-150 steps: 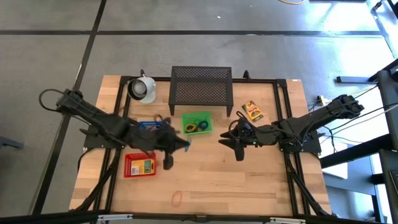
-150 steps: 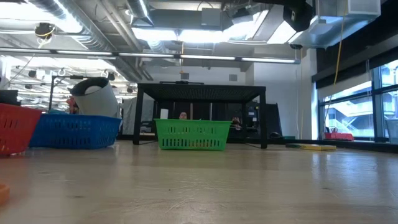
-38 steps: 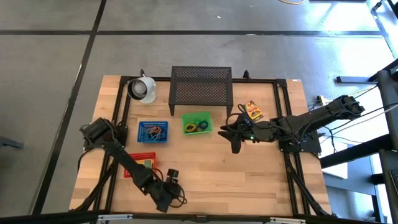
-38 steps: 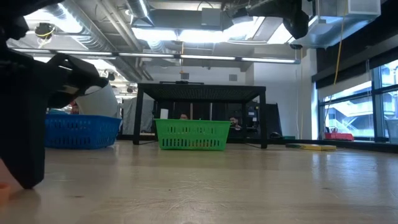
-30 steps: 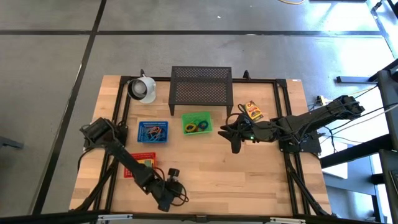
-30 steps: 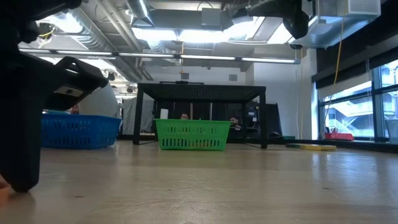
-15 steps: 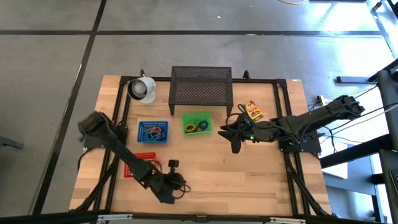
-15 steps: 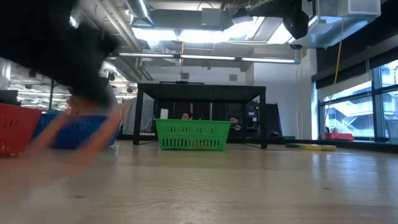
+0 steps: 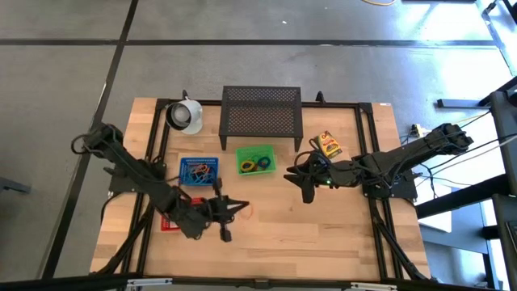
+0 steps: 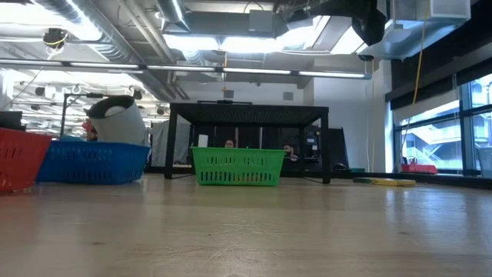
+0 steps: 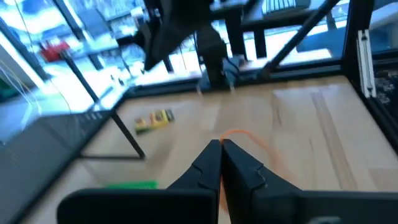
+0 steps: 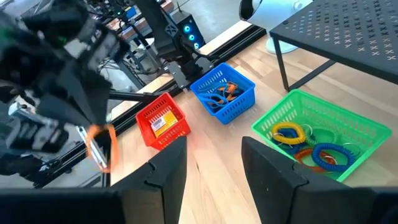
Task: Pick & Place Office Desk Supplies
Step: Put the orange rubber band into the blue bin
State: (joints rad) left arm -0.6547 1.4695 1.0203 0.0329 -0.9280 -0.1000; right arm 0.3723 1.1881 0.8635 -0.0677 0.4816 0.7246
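I see the left claw (image 9: 240, 208) pinched tight on an orange rubber band (image 11: 245, 138), above the worktop (image 9: 323, 234) beside the red basket (image 9: 171, 218); the loop curves out past its fingers. The right claw (image 9: 304, 184) hangs part-open, empty, near the green basket (image 9: 255, 160).

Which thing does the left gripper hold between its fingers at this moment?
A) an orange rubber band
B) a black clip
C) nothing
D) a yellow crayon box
A: in the left wrist view the left gripper is shut on an orange rubber band, whose thin loop curves out past the fingertips.
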